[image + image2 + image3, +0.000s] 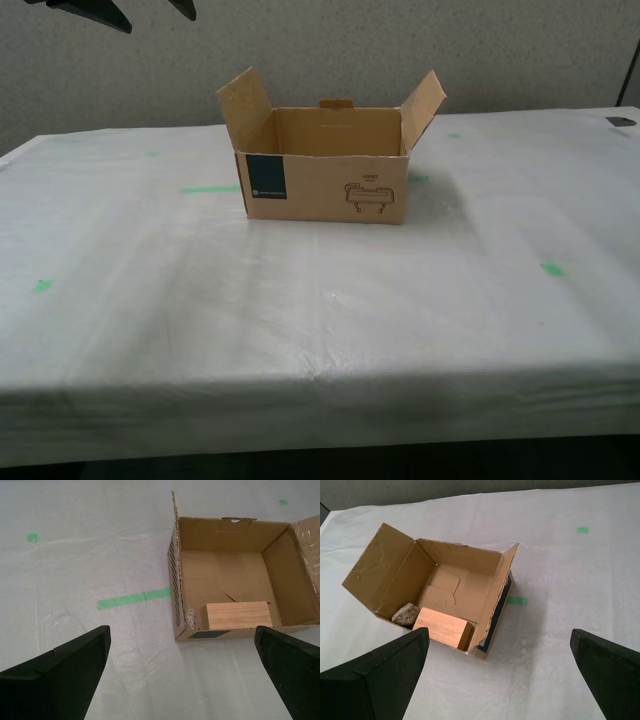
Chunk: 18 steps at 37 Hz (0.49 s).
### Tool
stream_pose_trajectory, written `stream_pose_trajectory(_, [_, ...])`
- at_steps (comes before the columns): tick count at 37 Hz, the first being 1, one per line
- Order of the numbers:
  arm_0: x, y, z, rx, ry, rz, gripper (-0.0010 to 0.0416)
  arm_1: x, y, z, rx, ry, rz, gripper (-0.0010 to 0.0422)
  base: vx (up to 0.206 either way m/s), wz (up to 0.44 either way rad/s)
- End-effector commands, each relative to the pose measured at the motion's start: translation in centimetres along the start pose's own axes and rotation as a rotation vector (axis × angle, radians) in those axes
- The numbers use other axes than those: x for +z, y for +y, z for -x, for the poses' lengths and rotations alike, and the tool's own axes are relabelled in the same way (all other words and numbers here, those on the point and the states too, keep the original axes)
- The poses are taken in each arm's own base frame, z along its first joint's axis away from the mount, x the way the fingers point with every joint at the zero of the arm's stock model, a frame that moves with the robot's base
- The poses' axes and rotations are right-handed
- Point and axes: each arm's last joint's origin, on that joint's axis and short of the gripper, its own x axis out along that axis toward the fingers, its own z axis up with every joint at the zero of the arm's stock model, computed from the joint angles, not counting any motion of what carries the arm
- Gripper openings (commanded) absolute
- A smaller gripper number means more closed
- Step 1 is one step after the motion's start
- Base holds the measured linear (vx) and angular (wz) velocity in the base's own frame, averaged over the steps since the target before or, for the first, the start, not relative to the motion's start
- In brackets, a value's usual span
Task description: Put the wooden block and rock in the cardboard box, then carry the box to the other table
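Wrinkled white sheeting with green tape marks point(210, 189) covers the counter point(300, 320) in the exterior view, and the cardboard box point(325, 188) sits at about twelve o'clock, flaps up, nothing touching it.

Second wrist view: the wooden block point(239, 615) lies inside the box with the rock point(191, 617) at its nine o'clock. My second gripper point(182, 672) has its fingers spread wide, holding nothing.

First wrist view — my first gripper point(499, 672) is equally wide and empty, well clear of the box. The risk I judge: a careless swing could catch a flap and drag the box off its spot.
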Motion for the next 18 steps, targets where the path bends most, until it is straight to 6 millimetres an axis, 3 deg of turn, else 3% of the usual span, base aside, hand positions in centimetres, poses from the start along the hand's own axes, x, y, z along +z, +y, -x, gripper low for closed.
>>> stream_pose_trajectory(1, [0.02, 0.02, 0.03, -0.003, -0.003, -0.003, 0.0394, 0.03, -0.03, 0.02, -0.004, -0.002, -0.003, 0.0394, 0.0, 0.0])
stream_pose_trajectory(18, [0.02, 0.02, 0.03, -0.003, -0.003, -0.003, 0.0394, 0.03, -0.03, 0.02, -0.004, -0.002, -0.003, 0.0394, 0.0, 0.0])
